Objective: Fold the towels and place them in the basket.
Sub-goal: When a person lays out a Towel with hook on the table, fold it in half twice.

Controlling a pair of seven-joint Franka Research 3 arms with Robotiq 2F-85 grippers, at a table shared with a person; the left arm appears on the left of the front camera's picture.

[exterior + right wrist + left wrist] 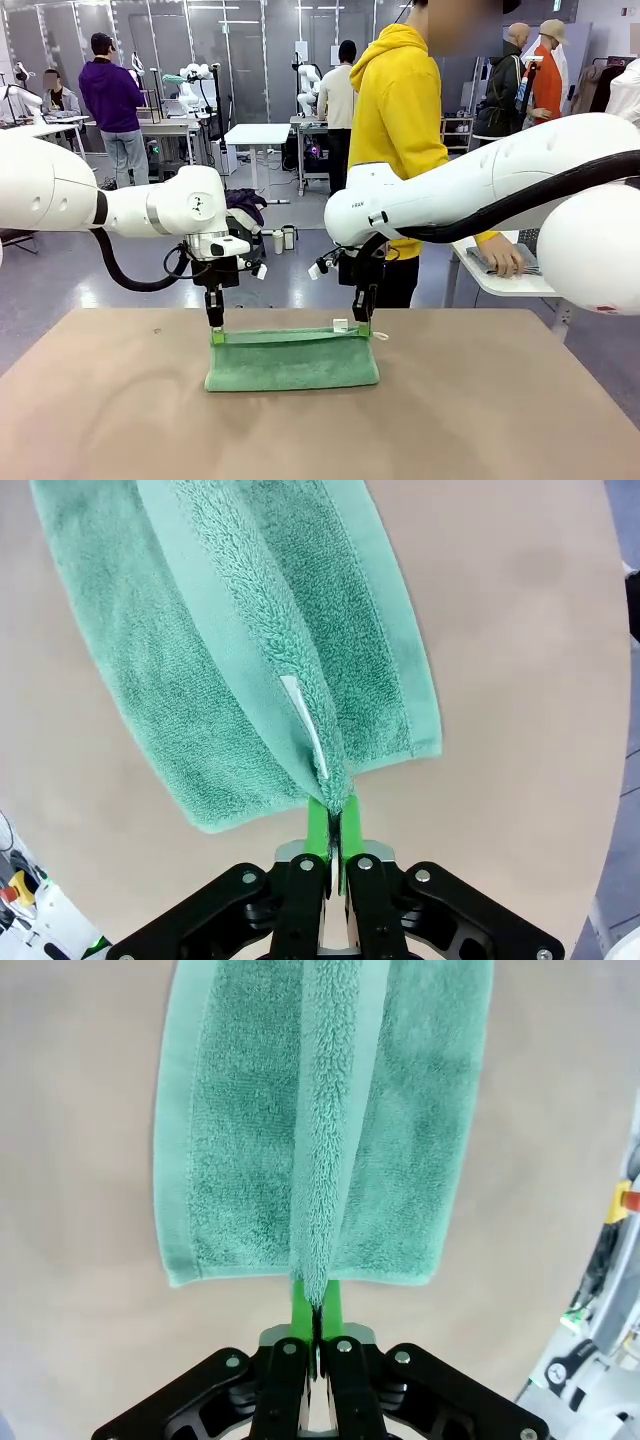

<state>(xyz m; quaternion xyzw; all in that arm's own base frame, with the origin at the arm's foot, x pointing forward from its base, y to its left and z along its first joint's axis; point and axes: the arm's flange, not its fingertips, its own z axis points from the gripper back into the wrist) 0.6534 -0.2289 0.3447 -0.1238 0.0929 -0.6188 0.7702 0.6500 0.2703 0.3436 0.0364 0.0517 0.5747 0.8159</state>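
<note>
Mint-green terry towel [292, 362] sits mid-table [120, 400], folded into a long strip running 9 to 3 o'clock, bottom part flat. Its 12 o'clock edge is lifted taut, pinched at the ends by the left gripper [216, 335] and right gripper [364, 327]. Little white tag [340, 324] pokes up at the 1 o'clock corner, thin white cord [380, 336] just past it.

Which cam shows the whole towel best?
Front view: the whole mint-green towel end to end, its upper edge pinched by left tool and right tool. Each wrist view gives one end close up, cropped at the frame's top.
</note>
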